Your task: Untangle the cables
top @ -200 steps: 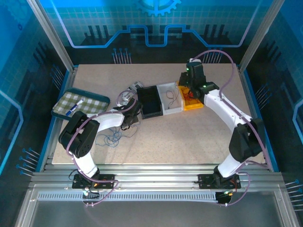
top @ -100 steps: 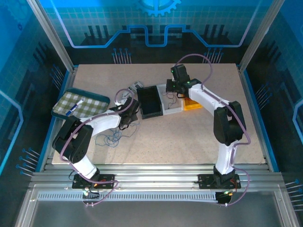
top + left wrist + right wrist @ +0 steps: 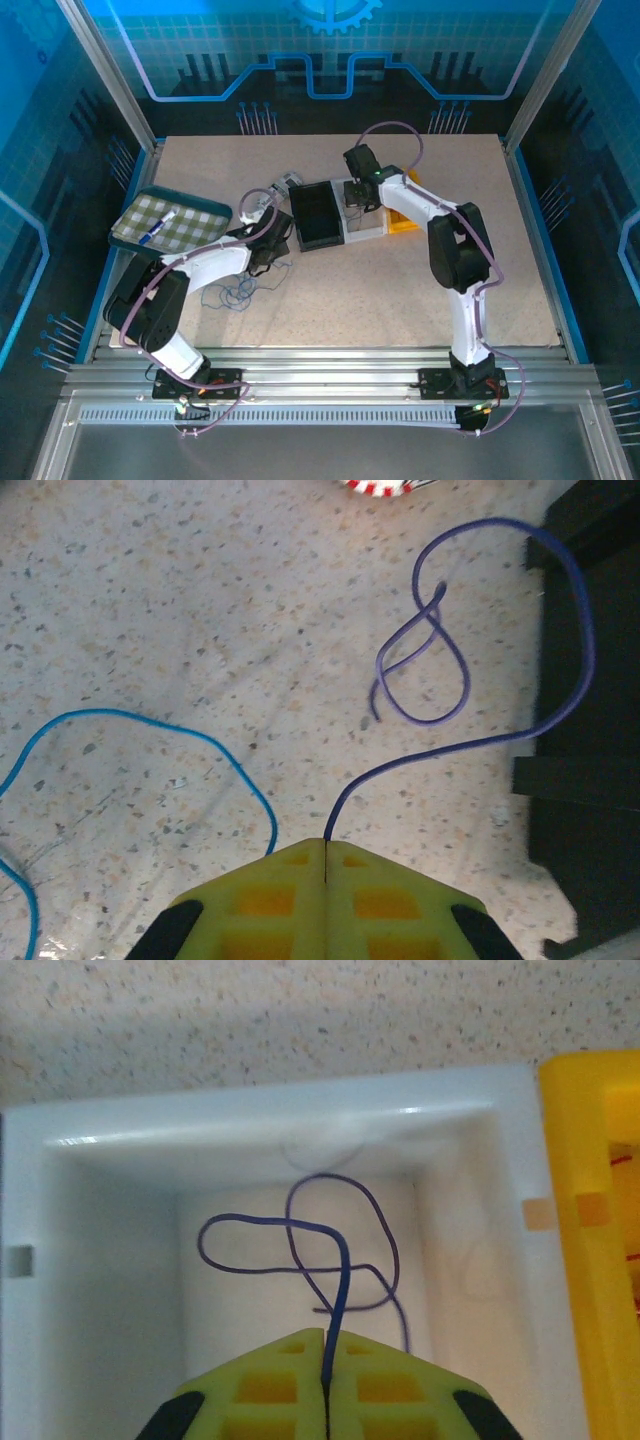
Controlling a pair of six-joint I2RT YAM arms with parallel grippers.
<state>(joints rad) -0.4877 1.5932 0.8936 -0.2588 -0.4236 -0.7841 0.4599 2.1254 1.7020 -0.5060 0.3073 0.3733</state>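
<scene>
While both arms reach toward the middle of the surface (image 3: 400, 290), the left pincer (image 3: 327, 842) has its yellow fingers pressed together on the end of a purple cable (image 3: 492, 522). That cable runs away from the tips, sweeps past the edge of a black bin (image 3: 590, 810) and curls back into a small loop on the speckled top. A light blue cable (image 3: 110, 713) lies just beside those fingers, on their left. The right pincer (image 3: 326, 1345), likewise pinched tight, grips a dark blue cable (image 3: 344, 1280) whose loops rest on the floor of the white bin (image 3: 270, 1120), next to a yellow bin (image 3: 570, 1160)
</scene>
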